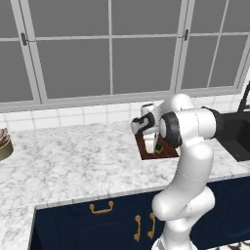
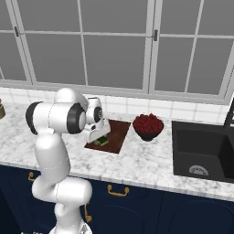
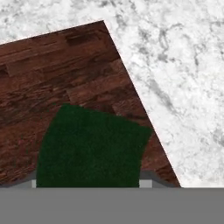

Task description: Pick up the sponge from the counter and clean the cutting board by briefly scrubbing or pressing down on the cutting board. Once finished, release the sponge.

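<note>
A white robot arm with dark joints rises from in front of navy cabinets with gold handles (image 1: 102,207), bends at a raised elbow, and reaches forward and down over a white marble-look table with grey veining (image 1: 73,161). Its wrist points downward above a flat, dark reddish-brown wooden cutting board (image 2: 116,130), which lies on the table near the tiled back wall under a large grey-framed window (image 2: 114,45).

The claw (image 2: 101,140) is clamped on a small blocky sponge with a dark green top and a yellow underside (image 2: 103,141). The sponge sits low over the near part of the cutting board; whether it presses on the wood cannot be told. In the hand view the sponge's green face (image 3: 89,148) covers the lower middle, with the board's grain (image 3: 52,74) behind it and the board's corner edge running diagonally against the marble table (image 3: 175,65).

Just beside the cutting board, on its sink side, stands a dark bowl heaped with red fruit (image 2: 147,125). Beyond the bowl, further from the board, a black sink (image 2: 203,151) is sunk into the table. Well apart from the board on the opposite side, a tan round container (image 1: 4,144) sits at the table's far end.
</note>
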Tool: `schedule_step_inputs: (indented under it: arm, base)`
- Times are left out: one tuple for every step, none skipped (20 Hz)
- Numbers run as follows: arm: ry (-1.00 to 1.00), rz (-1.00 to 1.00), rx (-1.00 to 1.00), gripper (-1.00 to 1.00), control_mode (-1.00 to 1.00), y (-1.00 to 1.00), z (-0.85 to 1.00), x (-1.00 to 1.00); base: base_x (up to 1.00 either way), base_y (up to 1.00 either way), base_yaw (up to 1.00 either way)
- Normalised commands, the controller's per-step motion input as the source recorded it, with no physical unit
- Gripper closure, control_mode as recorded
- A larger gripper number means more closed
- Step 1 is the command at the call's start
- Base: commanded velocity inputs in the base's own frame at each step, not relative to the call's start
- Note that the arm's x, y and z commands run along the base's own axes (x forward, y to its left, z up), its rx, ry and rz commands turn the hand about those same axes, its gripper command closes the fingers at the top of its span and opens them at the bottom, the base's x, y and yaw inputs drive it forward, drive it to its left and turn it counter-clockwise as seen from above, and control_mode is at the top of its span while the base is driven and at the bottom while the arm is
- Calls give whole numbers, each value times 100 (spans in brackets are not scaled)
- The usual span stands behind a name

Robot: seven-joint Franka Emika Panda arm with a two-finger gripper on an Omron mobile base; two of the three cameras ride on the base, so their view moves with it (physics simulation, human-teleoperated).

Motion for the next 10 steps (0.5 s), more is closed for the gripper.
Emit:
schedule_step_inputs:
  arm:
    - [17, 0, -4, 100, -100, 61, 0, -67]
    - [19, 0, -4, 100, -100, 56, 0, -65]
    - [23, 0, -3, 100, -100, 58, 0, -61]
    - [26, 0, 0, 100, -100, 59, 0, -53]
    - [9, 0, 10, 100, -100, 61, 0, -54]
    - [0, 0, 17, 100, -100, 57, 0, -51]
    - [-15, 0, 17, 100, -100, 43, 5, -41]
    - [-26, 0, 15, 100, -100, 18, 31, -31]
    - [-35, 0, 16, 100, -100, 0, 65, -29]
    - [-37, 0, 21, 100, -100, 0, 65, -25]
  base:
    - [0, 0, 0]
    - [0, 0, 0]
    - [0, 0, 0]
    - [0, 0, 0]
    - [0, 0, 0]
    - [0, 0, 0]
    - [0, 0, 0]
    - [0, 0, 0]
    - [0, 0, 0]
    - [0, 0, 0]
